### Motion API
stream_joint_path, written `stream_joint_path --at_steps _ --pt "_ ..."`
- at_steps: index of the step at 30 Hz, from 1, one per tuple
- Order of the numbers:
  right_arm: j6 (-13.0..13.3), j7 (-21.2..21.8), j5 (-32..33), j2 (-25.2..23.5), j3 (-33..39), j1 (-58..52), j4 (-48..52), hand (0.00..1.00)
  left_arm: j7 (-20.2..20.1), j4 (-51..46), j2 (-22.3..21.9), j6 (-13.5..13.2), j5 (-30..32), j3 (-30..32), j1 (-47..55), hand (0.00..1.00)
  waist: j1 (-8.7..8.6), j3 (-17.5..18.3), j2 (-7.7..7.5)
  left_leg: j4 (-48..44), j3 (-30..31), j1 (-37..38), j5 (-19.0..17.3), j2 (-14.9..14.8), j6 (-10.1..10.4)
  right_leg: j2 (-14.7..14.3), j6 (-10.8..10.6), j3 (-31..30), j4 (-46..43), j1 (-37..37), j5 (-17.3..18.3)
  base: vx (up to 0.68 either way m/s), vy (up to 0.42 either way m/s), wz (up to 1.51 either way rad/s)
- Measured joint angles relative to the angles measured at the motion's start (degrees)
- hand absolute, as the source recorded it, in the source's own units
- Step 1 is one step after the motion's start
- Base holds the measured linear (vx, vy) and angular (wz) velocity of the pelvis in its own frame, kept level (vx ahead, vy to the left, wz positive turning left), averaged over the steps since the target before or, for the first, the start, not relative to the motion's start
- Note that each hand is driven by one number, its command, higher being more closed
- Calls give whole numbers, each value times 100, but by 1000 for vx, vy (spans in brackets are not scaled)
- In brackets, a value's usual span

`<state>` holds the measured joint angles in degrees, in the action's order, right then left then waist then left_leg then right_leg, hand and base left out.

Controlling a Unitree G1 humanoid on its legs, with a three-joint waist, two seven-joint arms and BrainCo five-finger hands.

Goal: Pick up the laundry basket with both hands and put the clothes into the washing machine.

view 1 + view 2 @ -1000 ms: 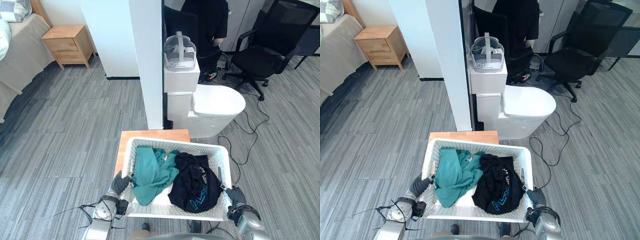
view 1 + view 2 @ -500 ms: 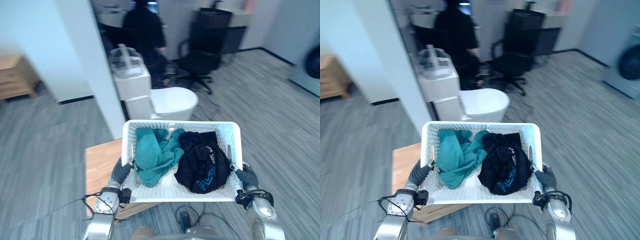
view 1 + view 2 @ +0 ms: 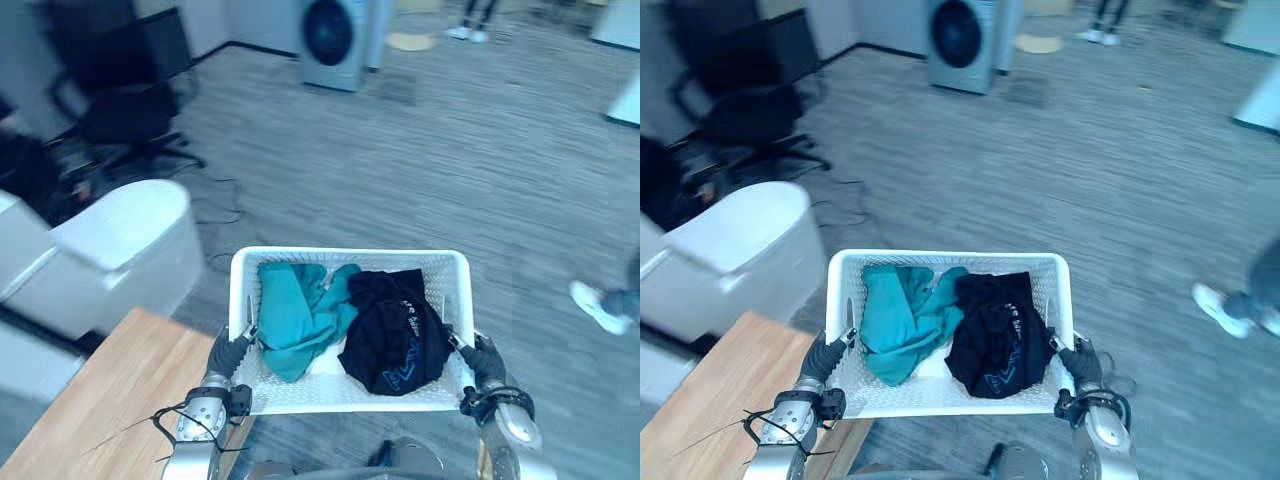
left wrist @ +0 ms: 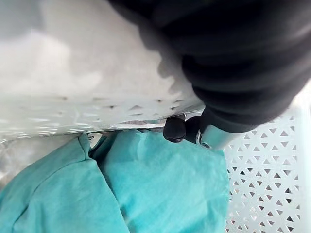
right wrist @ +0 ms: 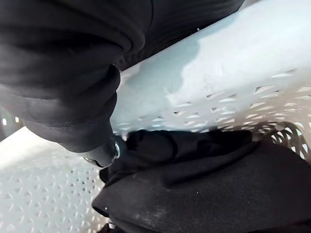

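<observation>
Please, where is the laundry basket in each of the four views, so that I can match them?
Left eye view: laundry basket low in the centre, held by left hand and right hand.
Right eye view: low centre, slightly further left.
Left wrist view: its lattice wall beside the left hand, teal cloth inside.
Right wrist view: its rim past the right hand.
Shared landmark: black garment in the basket's right half, also in the right wrist view.
</observation>
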<state>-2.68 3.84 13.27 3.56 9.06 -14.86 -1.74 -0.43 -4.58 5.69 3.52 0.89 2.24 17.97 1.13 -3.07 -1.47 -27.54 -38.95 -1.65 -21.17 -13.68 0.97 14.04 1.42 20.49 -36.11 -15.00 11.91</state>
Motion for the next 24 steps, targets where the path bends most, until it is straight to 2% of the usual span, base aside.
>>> stream_joint_path --at_steps 1,2,4,6,7,9,11,12,13,14,15,16,17,18,19,20,21,22,23,24 --pt "8 5 -51 -55 -4 69 -44 100 56 23 -3 -12 -43 11 -24 100 20 20 -115 -139 -45 -40 -104 -36 160 -222 -366 -254 472 82 167 1 -195 -167" --pt "7 4 -65 35 35 222 -193 100 60 114 -94 -12 -82 -35 -65 100 100 73 -46 -18 24 -41 -94 -58 179 -499 -374 -502 916 84 73 -8 -177 -160" --pt "12 0 -60 141 169 220 -262 100 59 197 -112 -24 -98 -209 -129 100 82 135 40 187 155 -47 -66 -32 213 -803 -329 -735 1318 87 -161 -19 -108 -114" --pt "110 -9 -60 132 208 223 -507 100 52 587 -134 -52 -259 -233 -306 100 -79 231 64 452 -3 34 82 -63 279 -1128 -285 -1032 1849 104 -470 35 -67 -101" --pt "145 -18 -58 111 222 235 -608 100 52 694 -136 -54 -259 -232 -370 100 -83 231 63 456 -77 76 130 -123 302 -1203 -274 -1127 1954 119 -542 102 -73 -92" --pt "139 -31 -115 25 216 303 -877 100 55 967 -116 -52 -261 -159 -419 100 -122 225 66 140 -30 98 143 -328 300 -1428 -226 -1406 2139 194 -662 137 -81 -86" --pt "118 -46 -208 -45 178 292 -976 100 54 1106 -105 -44 -261 -79 -386 100 -164 108 176 -792 323 42 152 -756 279 -1652 -176 -1507 2182 496 -630 157 -81 -61" --pt "120 -62 -217 -58 151 292 -976 100 54 1106 -107 -48 -262 -31 -347 100 -142 31 265 -1365 556 -29 213 -1005 82 -1798 -121 -1576 2200 682 -592 147 -63 -56" --pt "122 -108 -242 -82 64 269 -968 100 53 1105 -101 -54 -273 38 -297 100 -91 -26 348 -2221 1005 -345 534 -1235 -652 -1924 -19 -1634 2162 855 -506 153 -65 -56" --pt "123 -139 -262 -100 12 205 -903 100 49 1105 -98 -52 -276 72 -268 100 -20 -91 423 -2800 1450 -627 1009 -1256 -1151 -1998 54 -1688 2123 977 -409 159 -58 -46" --pt "121 -149 -289 -120 -17 131 -794 100 43 1088 -98 -56 -315 96 -199 100 41 -127 359 -3222 1937 -880 1641 -1215 -1087 -1997 117 -1746 2151 1161 -290 218 -12 -33" --pt "121 -150 -379 -113 -99 77 -698 100 43 1059 -124 -132 -440 86 -56 100 131 -171 318 -3654 2533 -1231 1537 -940 -569 -1974 178 -1889 2143 1274 -135 187 33 -21" --pt "122 -144 -457 -56 -100 124 -677 100 42 1000 -166 -154 -495 70 28 100 148 -168 354 -3618 2845 -1561 1172 -600 -230 -1937 185 -1907 2155 1271 -83 190 43 -7" --pt "122 -133 -482 -3 -108 175 -677 100 44 929 -212 -161 -503 71 63 100 164 -176 370 -3316 3061 -1834 919 -264 -136 -1878 192 -1907 2202 1260 -64 168 39 1" --pt "119 -125 -484 22 -125 215 -675 100 46 899 -220 -166 -504 78 81 100 268 -180 383 -2661 3049 -2133 698 37 -119 -1814 194 -1927 2354 1288 -65 230 68 -2" --pt "117 -126 -484 22 -152 211 -675 100 48 893 -221 -165 -504 97 92 100 304 -182 366 -2014 3004 -2269 704 195 -98 -1763 191 -1933 2475 1343 -64 253 75 -4" --pt "114 -129 -485 26 -183 211 -675 100 50 886 -221 -165 -504 118 120 100 316 -187 358 -1579 3005 -2328 716 275 -78 -1730 171 -1930 2560 1421 -52 317 102 2" --pt "110 -134 -492 34 -238 212 -674 100 57 843 -224 -164 -504 155 181 100 334 -203 341 -779 3057 -2382 809 403 64 -1646 58 -1925 2647 1580 23 470 157 1" --pt "111 -138 -492 37 -249 206 -674 100 59 764 -237 -162 -504 163 246 100 412 -201 316 -159 3104 -2404 964 475 246 -1548 -63 -1940 2604 1690 188 506 185 -2" --pt "114 -141 -492 25 -249 206 -674 100 60 672 -245 -160 -503 161 300 100 423 -184 288 -84 3015 -2430 1253 490 234 -1441 -166 -1955 2586 1797 345 585 240 3"
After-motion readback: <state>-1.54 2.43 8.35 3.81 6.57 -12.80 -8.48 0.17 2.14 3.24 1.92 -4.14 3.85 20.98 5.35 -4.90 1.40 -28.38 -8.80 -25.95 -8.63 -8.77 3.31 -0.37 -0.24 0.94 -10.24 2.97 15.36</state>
